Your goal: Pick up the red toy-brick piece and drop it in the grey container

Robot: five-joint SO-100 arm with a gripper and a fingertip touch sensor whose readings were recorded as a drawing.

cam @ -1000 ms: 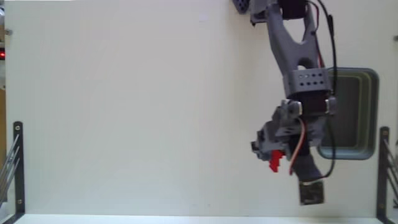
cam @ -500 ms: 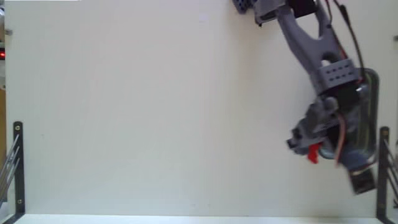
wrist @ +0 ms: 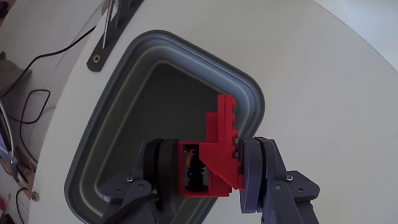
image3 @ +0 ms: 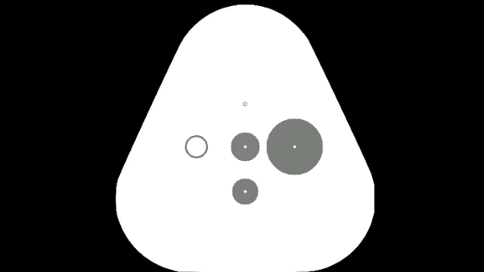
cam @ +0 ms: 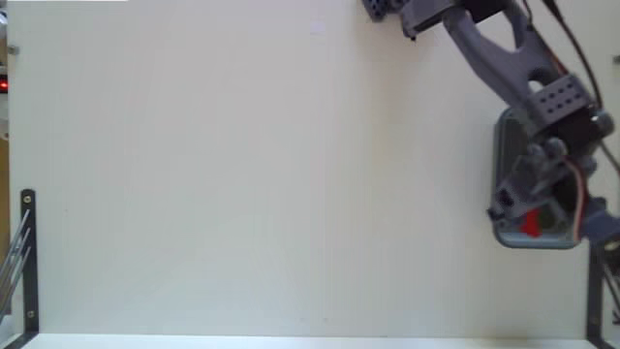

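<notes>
Holding the red brick piece (wrist: 217,158), the fingers (wrist: 211,168) are closed on it from both sides; the stepped end of the piece sticks up past the fingertips in the wrist view. Brick sits above the hollow of the grey container (wrist: 118,106), not touching its floor as far as the wrist view shows. In the fixed view the arm (cam: 504,53) reaches from the top edge to the right side of the white counter (cam: 242,174), and the red piece (cam: 531,226) shows over the container's (cam: 503,145) lower part. A black metal bracket (cam: 29,257) stands at the counter's left edge.
</notes>
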